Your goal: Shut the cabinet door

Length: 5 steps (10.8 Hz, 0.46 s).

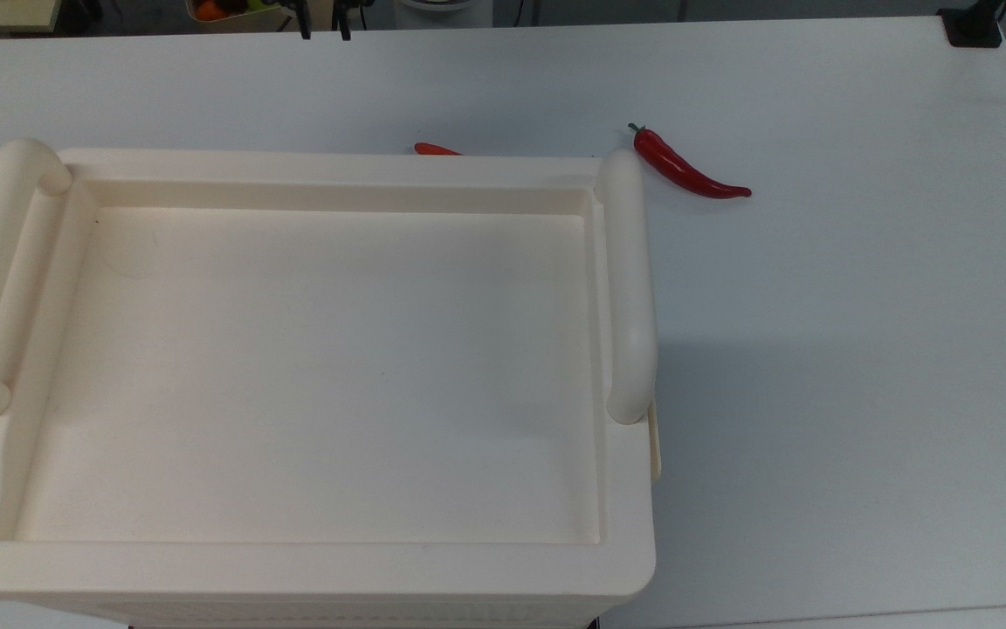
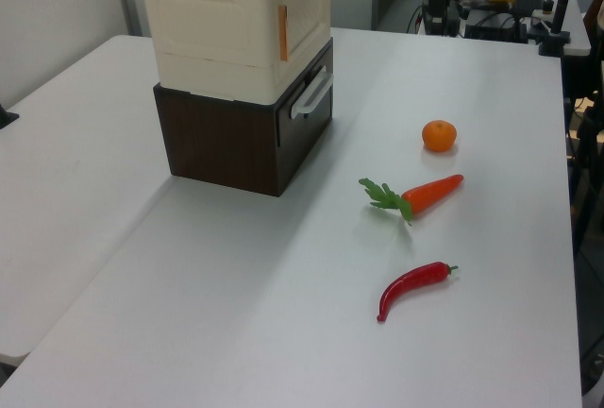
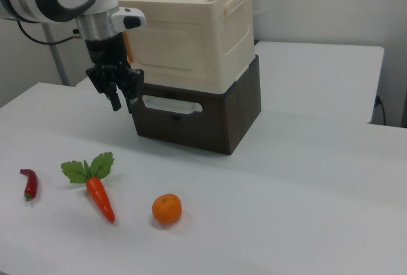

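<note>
In the upper left of the right view the gripper (image 3: 124,104) hangs with its two fingers spread apart and nothing between them, just in front of the cabinet (image 3: 191,30). The cabinet door (image 3: 166,49) lies flat and flush in the cream front face behind it, above a dark brown drawer unit (image 3: 210,119). Lower in the right view, on the white table (image 3: 286,211), lie a red chili (image 3: 28,183), a carrot (image 3: 98,197) and an orange (image 3: 166,209), left to right.
</note>
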Motion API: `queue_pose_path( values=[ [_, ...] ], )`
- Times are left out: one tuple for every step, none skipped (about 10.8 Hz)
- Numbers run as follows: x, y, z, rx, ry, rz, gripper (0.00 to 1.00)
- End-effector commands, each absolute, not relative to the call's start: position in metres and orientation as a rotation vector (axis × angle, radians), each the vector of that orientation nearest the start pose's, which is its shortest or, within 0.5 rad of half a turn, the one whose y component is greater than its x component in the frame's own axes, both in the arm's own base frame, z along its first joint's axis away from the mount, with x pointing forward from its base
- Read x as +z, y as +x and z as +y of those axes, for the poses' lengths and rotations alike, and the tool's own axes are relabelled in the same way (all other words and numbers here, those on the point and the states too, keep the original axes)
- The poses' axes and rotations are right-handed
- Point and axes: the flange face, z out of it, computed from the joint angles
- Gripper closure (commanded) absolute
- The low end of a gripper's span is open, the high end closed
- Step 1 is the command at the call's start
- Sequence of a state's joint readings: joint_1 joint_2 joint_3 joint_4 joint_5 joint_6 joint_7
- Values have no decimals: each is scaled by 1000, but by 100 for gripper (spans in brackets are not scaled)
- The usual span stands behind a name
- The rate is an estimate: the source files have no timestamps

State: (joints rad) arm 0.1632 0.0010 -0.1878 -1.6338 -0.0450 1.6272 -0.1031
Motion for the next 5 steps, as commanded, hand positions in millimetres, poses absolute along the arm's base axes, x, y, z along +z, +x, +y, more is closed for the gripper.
queue_pose_path(
  values=[
    [601,545,-28,55,-3192,-78,0],
    [601,544,-28,60,-3189,-95,0],
    [603,543,-29,70,-3189,-92,0],
    [603,543,-33,70,-3189,-82,0],
    [609,543,-37,54,-3190,-69,0]
  ],
)
